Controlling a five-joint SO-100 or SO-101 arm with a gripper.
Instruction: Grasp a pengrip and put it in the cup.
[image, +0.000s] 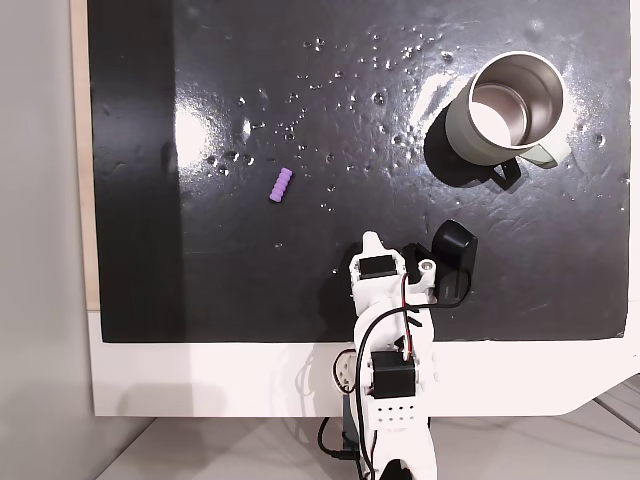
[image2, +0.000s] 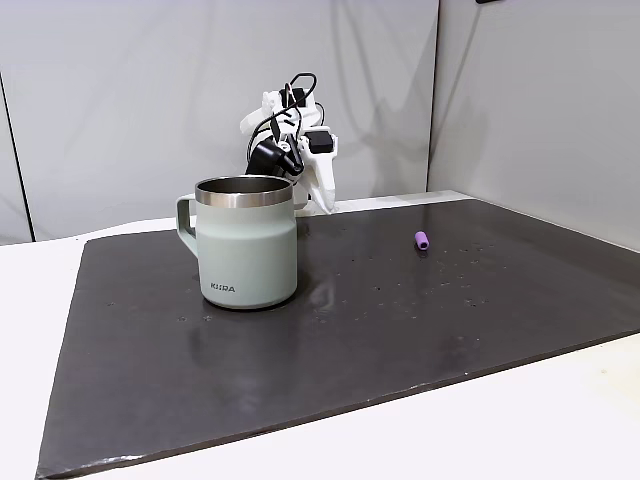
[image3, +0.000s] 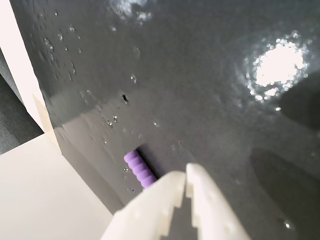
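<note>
A: Where does the small light-purple ribbed soft cylinder, the pengrip (image: 282, 186), lie relative to the white two-finger gripper (image3: 186, 181)?

B: In the fixed view from above, the pengrip rests on the black glossy mat (image: 200, 280), far and to the left of the folded white arm (image: 392, 330), well apart from it. In the wrist view it sits just beyond the fingertips (image3: 175, 180) and slightly left of them, partly hidden behind the left finger.

A: And its long axis?

B: Tilted. From above it runs from near-left to far-right; in the wrist view it slants from upper left toward lower right, ending near the claw's tip.

A: Is the claw spread?

B: No, the two fingers are pressed together and pinch nothing.

A: So the coming move?

B: Likely to spread the fingers, reach far and left, and turn the wrist so the fingers straddle the pengrip across its short width. The pale grey-green mug with the steel interior (image: 505, 110) stands at the far right, well apart
</note>
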